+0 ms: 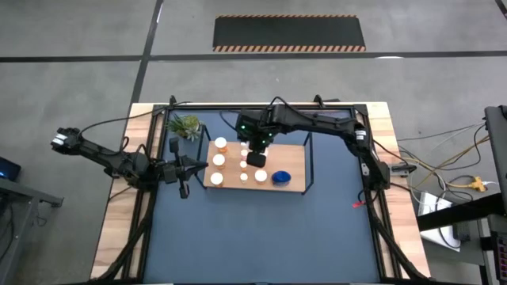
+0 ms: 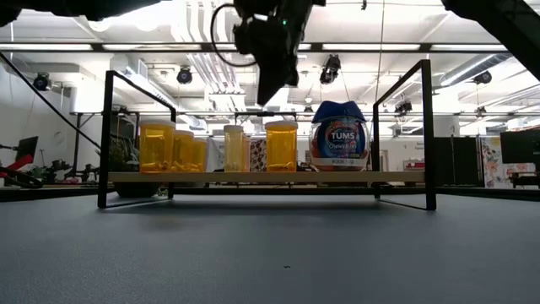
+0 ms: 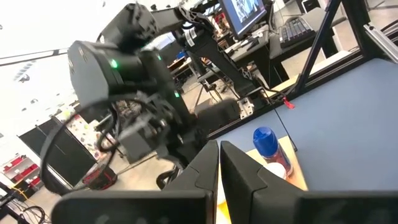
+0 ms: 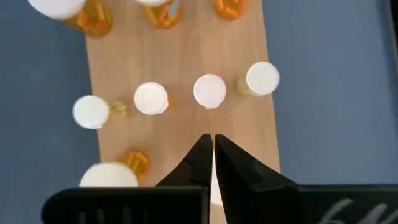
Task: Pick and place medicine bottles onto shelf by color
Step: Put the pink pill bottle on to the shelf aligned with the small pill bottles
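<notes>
The light-wood shelf (image 1: pixel 295 162) with black wire ends stands on the dark-blue mat. Several white-capped bottles stand upright on its board: orange ones (image 2: pixel 157 146) and small white ones (image 4: pixel 209 90), with the larger blue-capped one (image 1: pixel 280 177) at the right end, also seen as the blue bottle (image 2: pixel 338 135) in the low view. My right gripper (image 4: pixel 213 144) hovers above the middle of the board, pointing down, shut and empty; the low view shows it (image 2: pixel 268 89) clear above the bottles. My left gripper (image 3: pixel 219 152) waits level beside the shelf's left end, shut and empty.
A small green plant (image 1: pixel 186 125) stands at the mat's far left corner. The shelf's wire frames (image 2: pixel 106 139) rise at both short ends. Bare mat (image 1: pixel 261 237) spreads on the near side of the shelf. Cables trail off the table's right side.
</notes>
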Available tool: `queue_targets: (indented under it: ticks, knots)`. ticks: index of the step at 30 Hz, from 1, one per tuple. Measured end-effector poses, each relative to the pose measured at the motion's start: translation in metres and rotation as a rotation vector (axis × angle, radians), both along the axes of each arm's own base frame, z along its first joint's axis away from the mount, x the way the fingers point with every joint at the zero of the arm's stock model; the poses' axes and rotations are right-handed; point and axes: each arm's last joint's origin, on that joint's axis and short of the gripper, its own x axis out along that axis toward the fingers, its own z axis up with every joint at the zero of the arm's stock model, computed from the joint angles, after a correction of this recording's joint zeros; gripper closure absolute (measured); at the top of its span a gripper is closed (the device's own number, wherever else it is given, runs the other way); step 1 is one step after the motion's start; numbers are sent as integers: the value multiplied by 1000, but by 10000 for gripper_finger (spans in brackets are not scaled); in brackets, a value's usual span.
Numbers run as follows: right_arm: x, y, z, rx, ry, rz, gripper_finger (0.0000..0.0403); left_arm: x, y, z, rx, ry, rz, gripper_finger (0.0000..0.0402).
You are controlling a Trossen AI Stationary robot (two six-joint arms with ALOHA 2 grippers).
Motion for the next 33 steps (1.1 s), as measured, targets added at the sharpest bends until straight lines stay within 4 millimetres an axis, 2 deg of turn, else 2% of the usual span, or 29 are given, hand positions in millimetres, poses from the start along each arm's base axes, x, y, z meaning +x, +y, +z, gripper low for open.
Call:
queue_targets:
  ticks: [9, 33]
  knots:
    - [7, -2, -35, 0, -5, -3, 394, 0, 0, 0, 0, 0, -3, 402]
    - [11, -6, -70, -2, -19, -8, 394, 0, 0, 0, 0, 1, -3, 402]
